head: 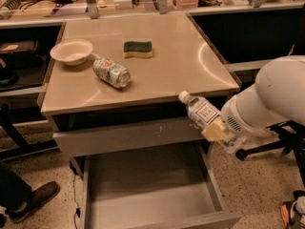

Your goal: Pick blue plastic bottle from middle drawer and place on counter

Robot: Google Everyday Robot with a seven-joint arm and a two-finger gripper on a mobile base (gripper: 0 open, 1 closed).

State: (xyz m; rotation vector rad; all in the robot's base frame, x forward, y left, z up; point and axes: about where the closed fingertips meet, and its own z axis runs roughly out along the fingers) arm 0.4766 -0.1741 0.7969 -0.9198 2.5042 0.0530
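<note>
The blue plastic bottle (200, 111), clear with a white cap and a white label, is tilted with its cap pointing up-left, level with the front edge of the counter (190, 51). My gripper (217, 130) is shut on its lower end, at the end of the white arm (267, 97) coming in from the right. The bottle is held in the air above the right side of the open middle drawer (147, 194), whose grey bottom is bare.
On the counter lie a green-patterned soda can (111, 72) on its side, a white bowl (71, 51) at the left and a green sponge (138, 48) at the middle back. A scratched grey drawer front (128, 136) sits above the open drawer. A shoe (31, 202) is at the lower left.
</note>
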